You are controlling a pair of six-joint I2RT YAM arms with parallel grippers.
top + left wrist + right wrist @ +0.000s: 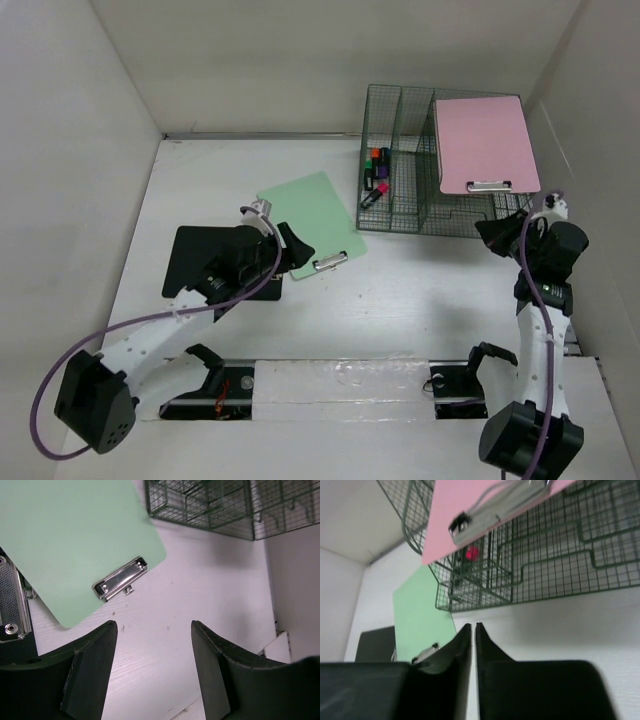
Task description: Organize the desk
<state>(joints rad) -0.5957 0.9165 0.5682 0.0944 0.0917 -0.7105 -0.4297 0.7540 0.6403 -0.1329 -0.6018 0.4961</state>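
The white desk (420, 290) carries a green clipboard (310, 220) lying flat at the centre, its metal clip (120, 578) toward the near side. A pink clipboard (485, 140) rests on top of the green wire organizer (400, 160) at the back right. A black clipboard (195, 255) lies left of the green one, partly under my left arm. My left gripper (154, 627) is open and empty, well above the green clipboard's near left corner. My right gripper (473, 627) is shut and empty, in front of the organizer's near right corner.
Several highlighters (376, 170) lie in the organizer's left compartment. White walls (70, 150) border the desk on the left, back and right. A white strip with black brackets (340, 380) runs along the near edge between the arm bases.
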